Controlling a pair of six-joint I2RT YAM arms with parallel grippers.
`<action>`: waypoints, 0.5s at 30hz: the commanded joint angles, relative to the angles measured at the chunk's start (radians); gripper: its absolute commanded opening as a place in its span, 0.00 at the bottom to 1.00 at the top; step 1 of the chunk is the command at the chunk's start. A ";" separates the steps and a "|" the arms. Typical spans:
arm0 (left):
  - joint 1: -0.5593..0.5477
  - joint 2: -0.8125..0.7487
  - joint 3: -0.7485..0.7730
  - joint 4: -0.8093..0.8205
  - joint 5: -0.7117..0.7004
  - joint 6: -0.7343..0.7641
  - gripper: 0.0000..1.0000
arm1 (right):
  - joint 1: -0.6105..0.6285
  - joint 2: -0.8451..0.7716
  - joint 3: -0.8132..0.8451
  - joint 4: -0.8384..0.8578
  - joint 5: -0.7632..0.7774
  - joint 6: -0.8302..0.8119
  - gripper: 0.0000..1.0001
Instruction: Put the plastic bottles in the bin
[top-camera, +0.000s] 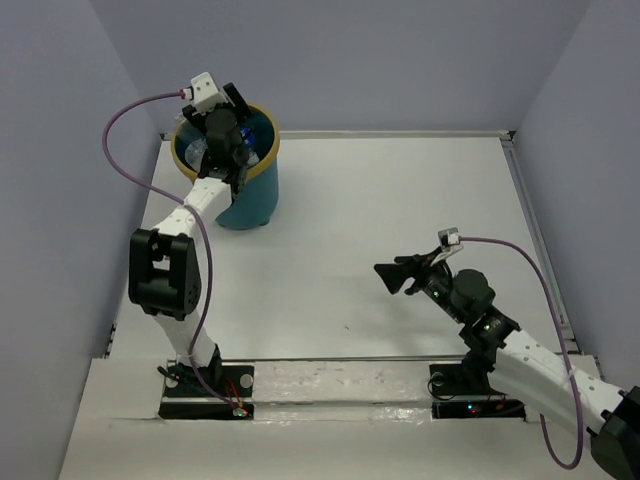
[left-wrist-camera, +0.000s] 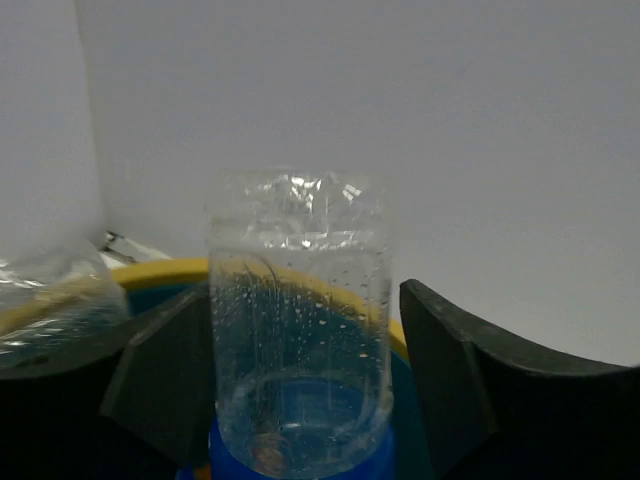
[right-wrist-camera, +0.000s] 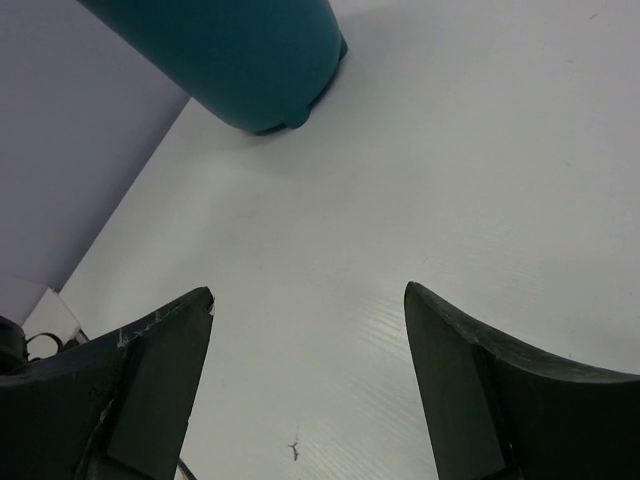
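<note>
The teal bin (top-camera: 250, 200) with its yellow rim (left-wrist-camera: 160, 272) stands at the far left of the table. My left gripper (top-camera: 222, 140) hangs over its mouth. In the left wrist view a clear plastic bottle (left-wrist-camera: 298, 330) with a blue band at its lower end stands between the fingers of the left gripper (left-wrist-camera: 305, 290). The jaws are open, and a narrow gap shows beside the right finger (left-wrist-camera: 450, 370). Other bottles (top-camera: 252, 145) lie inside the bin, one clear one (left-wrist-camera: 50, 300) at the left edge. My right gripper (top-camera: 395, 275) (right-wrist-camera: 308, 290) is open and empty above the bare table.
The bin (right-wrist-camera: 240, 50) shows its base at the top of the right wrist view. Grey walls close in the table on the left, back and right. A small dark mark (right-wrist-camera: 295, 452) lies on the white tabletop (top-camera: 400, 200) below the right gripper.
</note>
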 joint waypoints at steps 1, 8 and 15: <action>-0.032 -0.139 -0.069 0.156 -0.028 -0.009 0.98 | -0.001 0.041 0.001 0.159 -0.051 0.004 0.82; -0.072 -0.193 0.046 0.022 0.025 0.020 0.99 | -0.001 0.129 0.044 0.211 -0.068 0.001 0.87; -0.078 -0.299 0.128 -0.131 0.117 -0.021 0.99 | -0.001 0.084 0.122 0.082 -0.070 -0.021 0.99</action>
